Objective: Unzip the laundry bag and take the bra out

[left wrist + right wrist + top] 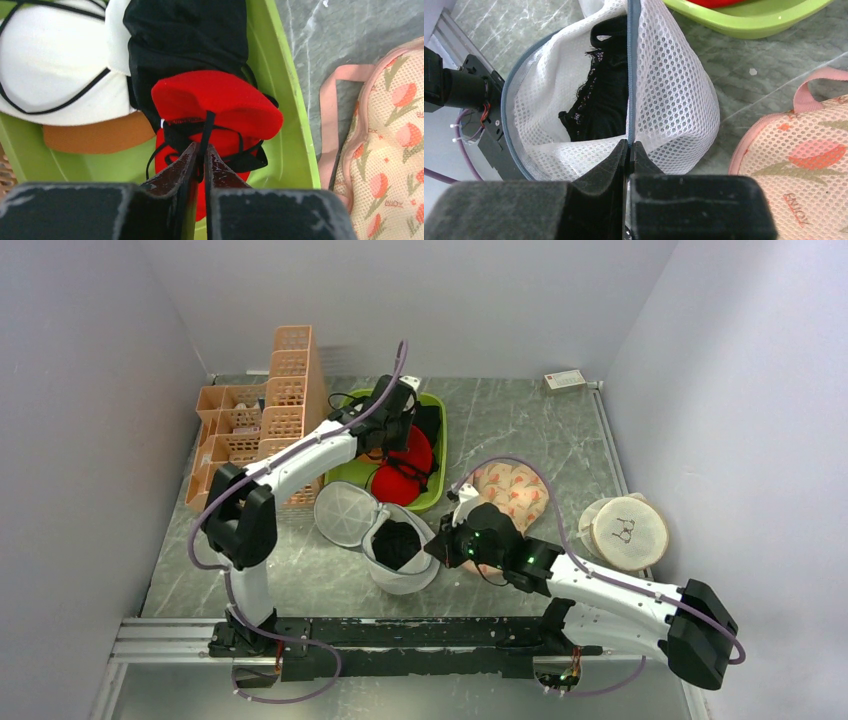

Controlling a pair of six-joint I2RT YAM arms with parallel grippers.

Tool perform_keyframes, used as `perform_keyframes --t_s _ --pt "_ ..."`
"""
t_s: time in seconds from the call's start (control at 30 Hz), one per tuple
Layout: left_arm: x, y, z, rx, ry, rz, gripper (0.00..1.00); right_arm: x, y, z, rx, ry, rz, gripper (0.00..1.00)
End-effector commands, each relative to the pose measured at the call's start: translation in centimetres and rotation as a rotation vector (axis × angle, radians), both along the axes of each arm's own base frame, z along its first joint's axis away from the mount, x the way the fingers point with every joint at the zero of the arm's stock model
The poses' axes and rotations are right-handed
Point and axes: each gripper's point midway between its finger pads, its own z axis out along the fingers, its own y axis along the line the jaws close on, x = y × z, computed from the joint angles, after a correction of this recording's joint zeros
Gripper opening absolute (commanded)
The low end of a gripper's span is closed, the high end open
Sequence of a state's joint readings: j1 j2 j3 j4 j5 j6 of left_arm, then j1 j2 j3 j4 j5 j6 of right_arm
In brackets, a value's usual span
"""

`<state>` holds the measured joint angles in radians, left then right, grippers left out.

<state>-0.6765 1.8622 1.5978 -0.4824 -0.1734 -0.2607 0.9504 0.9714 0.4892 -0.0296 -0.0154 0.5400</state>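
Left gripper (pixel 201 148) apparently pinches bra (pixel 215 100) strap; right gripper (pixel 630 144) clamps laundry bag (pixel 674 90) rim.

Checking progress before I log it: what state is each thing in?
laundry bag: unzipped, halves spread, black garment inside.
bra: lying in green bin, outside the bag.
left gripper: nearly shut on bra's strap.
right gripper: shut on laundry bag's rim.

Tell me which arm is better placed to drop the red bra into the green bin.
Left. The left gripper hangs over the green bin, pinching a dark strap of the bra. The right gripper is clamped on the rim of the laundry bag, outside the bin.
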Motion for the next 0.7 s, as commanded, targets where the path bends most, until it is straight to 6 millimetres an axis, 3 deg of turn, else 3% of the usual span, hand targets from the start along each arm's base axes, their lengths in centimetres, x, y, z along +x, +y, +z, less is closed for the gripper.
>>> perform_keyframes --t_s 0.0,0.13,0.23,0.43,0.57,0.67 --pt "-0.8 -0.5 4.5 -0.116 -0.063 -0.02 0.23 -0.2 0.2 0.0 0.035 0.002 -0.004 0.0" --pt "-2.6 0.6 4.9 -0.138 -0.046 -0.017 0.53 -0.2 0.2 -0.1 0.025 0.004 0.0 0.0" --pt "-4.3 1.5 6.8 -0.178 -0.067 -0.024 0.74 -0.3 0.4 -0.3 0.028 0.006 0.012 0.0" --pt "-8.9 2.6 9.0 -0.298 -0.042 -0.068 0.88 -0.5 0.7 -0.6 0.038 0.016 0.028 0.0" --pt "-13.0 2.5 8.0 -0.403 0.028 -0.133 0.92 -0.7 0.8 -0.7 0.044 0.019 0.033 0.0" --pt "-16.4 2.4 6.8 -0.455 0.08 -0.183 0.85 -0.8 0.7 -0.7 0.043 0.022 0.034 0.0"
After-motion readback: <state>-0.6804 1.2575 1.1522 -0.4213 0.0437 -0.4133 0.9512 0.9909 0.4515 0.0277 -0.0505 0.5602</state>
